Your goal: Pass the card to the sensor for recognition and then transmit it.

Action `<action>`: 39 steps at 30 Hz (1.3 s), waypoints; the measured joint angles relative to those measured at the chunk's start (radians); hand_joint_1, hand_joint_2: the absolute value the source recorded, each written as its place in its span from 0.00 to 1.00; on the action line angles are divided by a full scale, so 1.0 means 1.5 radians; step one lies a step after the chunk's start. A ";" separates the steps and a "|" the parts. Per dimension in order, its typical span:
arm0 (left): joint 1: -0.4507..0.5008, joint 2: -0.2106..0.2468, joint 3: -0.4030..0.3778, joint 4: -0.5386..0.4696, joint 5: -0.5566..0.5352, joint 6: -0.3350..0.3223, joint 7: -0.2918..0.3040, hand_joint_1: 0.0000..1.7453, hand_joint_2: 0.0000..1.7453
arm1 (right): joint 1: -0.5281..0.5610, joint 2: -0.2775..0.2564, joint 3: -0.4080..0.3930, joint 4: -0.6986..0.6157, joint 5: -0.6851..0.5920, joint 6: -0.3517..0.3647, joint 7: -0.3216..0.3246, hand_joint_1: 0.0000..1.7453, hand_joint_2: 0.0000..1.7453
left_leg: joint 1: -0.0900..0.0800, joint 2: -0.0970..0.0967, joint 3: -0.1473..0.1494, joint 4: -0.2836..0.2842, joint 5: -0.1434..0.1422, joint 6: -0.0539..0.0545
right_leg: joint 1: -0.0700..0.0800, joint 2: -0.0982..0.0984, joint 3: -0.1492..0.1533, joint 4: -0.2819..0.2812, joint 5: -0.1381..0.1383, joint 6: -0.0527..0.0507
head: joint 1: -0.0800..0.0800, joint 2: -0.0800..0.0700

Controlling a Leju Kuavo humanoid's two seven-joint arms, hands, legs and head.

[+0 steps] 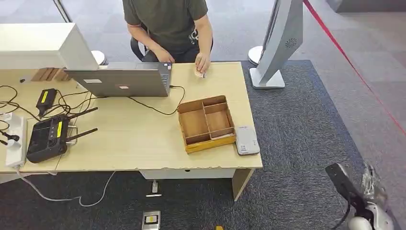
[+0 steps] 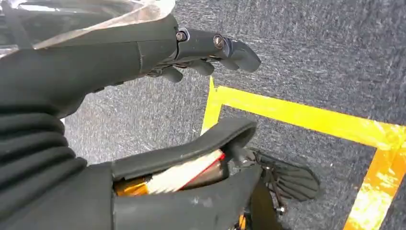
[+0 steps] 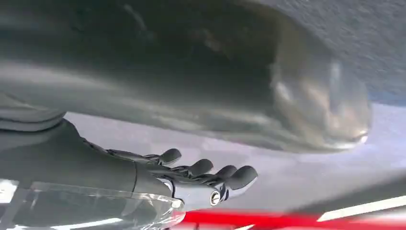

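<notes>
Fingers of both the left hand [image 2: 210, 50] and right hand [image 3: 201, 179] hung apart and held nothing, arms moving beside the body, while the card [image 1: 199, 73] lay under a person's hand [image 1: 202, 62] on the desk [image 1: 139, 143], well apart from the white sensor [image 1: 247, 140].

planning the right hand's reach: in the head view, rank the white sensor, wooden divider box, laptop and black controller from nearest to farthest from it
From the right hand:
1. White sensor, table's near right corner.
2. Wooden divider box, just left of it.
3. Laptop, far side, mid-table.
4. Black controller, left end.
</notes>
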 joint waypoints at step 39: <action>0.002 -0.025 0.104 -0.001 0.102 0.028 -0.046 0.00 0.00 | -0.085 0.317 -0.251 0.499 -0.399 -0.016 -0.151 0.00 0.00 | 0.002 0.001 0.000 0.000 0.000 -0.001 | 0.002 0.001 0.001 0.001 0.000 -0.002 | 0.000 0.000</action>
